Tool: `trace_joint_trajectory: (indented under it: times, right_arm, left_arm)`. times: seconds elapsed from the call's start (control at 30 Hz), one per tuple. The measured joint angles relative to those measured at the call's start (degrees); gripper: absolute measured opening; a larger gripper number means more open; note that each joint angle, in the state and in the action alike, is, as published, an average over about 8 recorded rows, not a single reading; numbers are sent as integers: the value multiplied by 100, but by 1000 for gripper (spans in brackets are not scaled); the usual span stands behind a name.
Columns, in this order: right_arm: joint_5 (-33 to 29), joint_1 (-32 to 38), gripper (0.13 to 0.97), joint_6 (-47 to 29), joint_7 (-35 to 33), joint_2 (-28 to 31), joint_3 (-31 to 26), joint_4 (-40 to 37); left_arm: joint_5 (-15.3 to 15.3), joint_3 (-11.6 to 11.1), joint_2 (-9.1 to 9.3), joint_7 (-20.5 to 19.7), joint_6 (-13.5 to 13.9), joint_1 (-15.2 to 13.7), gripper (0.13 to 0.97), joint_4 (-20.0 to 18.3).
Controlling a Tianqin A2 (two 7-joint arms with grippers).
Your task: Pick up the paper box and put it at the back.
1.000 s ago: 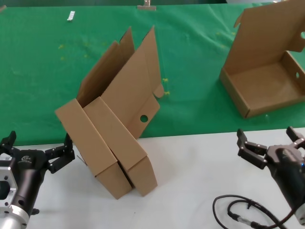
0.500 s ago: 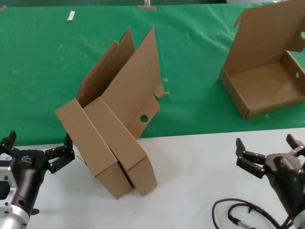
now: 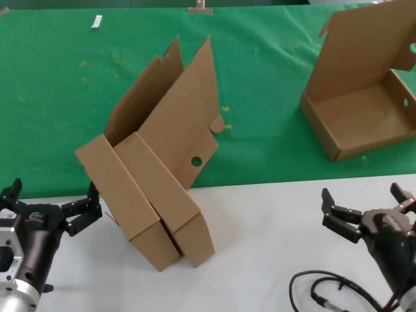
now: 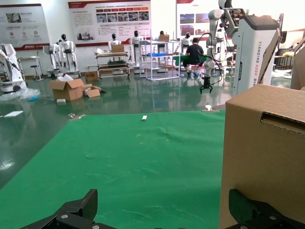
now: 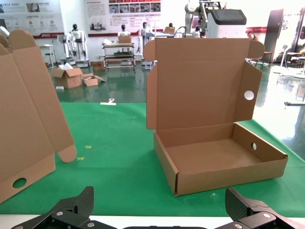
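Note:
Two brown paper boxes stand tilted and nested together, the left one (image 3: 120, 195) and the right one (image 3: 170, 188), with lids raised, straddling the white tabletop and the green cloth (image 3: 273, 84). A third paper box (image 3: 364, 117) lies open on the cloth at the back right. My left gripper (image 3: 53, 195) is open and empty, low at the front left, with one finger close beside the left box (image 4: 267, 157). My right gripper (image 3: 361, 195) is open and empty at the front right, facing the open box (image 5: 214, 143) across the cloth.
A black cable (image 3: 325, 292) loops on the white tabletop (image 3: 260, 227) beside my right arm. A small white piece (image 3: 97, 21) and a clip (image 3: 199, 8) lie at the cloth's far edge. Bare green cloth lies between the box groups.
My right gripper has sunk a little toward the table's front. The boxes and my left arm have not moved.

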Motion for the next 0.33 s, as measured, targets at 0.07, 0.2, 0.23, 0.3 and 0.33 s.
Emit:
trace_joint_trajectory:
  times: [0.07, 0.2, 0.23, 0.3, 0.33]
  right_arm:
    - [0, 0, 966, 0, 0, 0, 0, 0]
    - [0, 0, 966, 0, 0, 0, 0, 0]
    - [0, 0, 966, 0, 0, 0, 0, 0]
    - [0, 0, 966, 0, 0, 0, 0, 0]
    - [0, 0, 966, 0, 0, 0, 0, 0]
  left_arm:
    - [0, 0, 0, 0, 0, 0, 966, 0]
    - [0, 0, 0, 0, 0, 0, 966, 0]
    - [0, 0, 0, 0, 0, 0, 966, 0]
    - [0, 0, 0, 0, 0, 0, 966, 0]
    - [0, 0, 0, 0, 0, 0, 966, 0]
